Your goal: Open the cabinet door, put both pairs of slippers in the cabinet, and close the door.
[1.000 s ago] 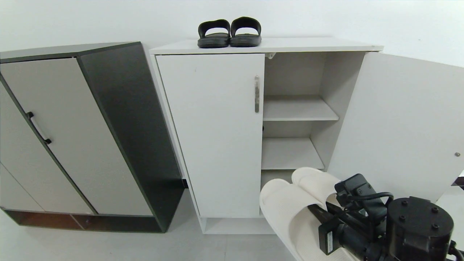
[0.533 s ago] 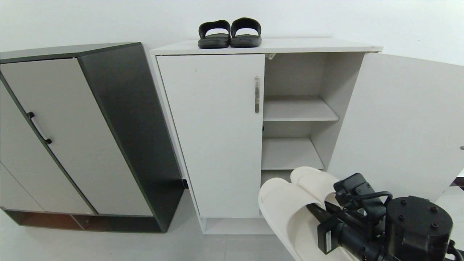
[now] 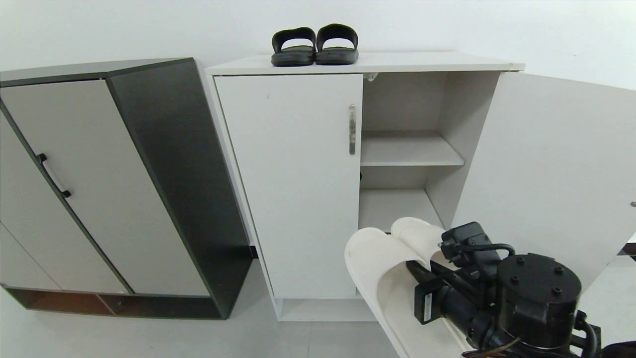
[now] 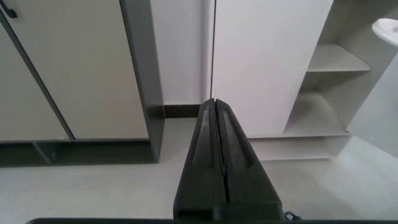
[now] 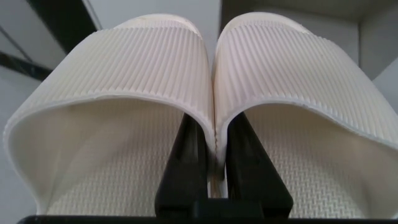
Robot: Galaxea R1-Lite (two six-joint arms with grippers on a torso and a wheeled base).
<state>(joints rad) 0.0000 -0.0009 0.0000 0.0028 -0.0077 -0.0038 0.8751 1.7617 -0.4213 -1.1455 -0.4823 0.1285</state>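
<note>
The white cabinet (image 3: 293,199) has its right door (image 3: 551,169) wide open, so that step is done. No slippers are on the shelves yet. The white slippers (image 3: 382,268) are up in the air, near the front of the open right side. The black slippers (image 3: 314,45) sit on top of the cabinet. Both pairs need to go in, and then the door needs closing. The right gripper (image 5: 214,149) is squeezed almost closed on the inner edges of the white slippers, holding them side by side. The left gripper (image 4: 216,118) is pressed closed and holds nothing.
</note>
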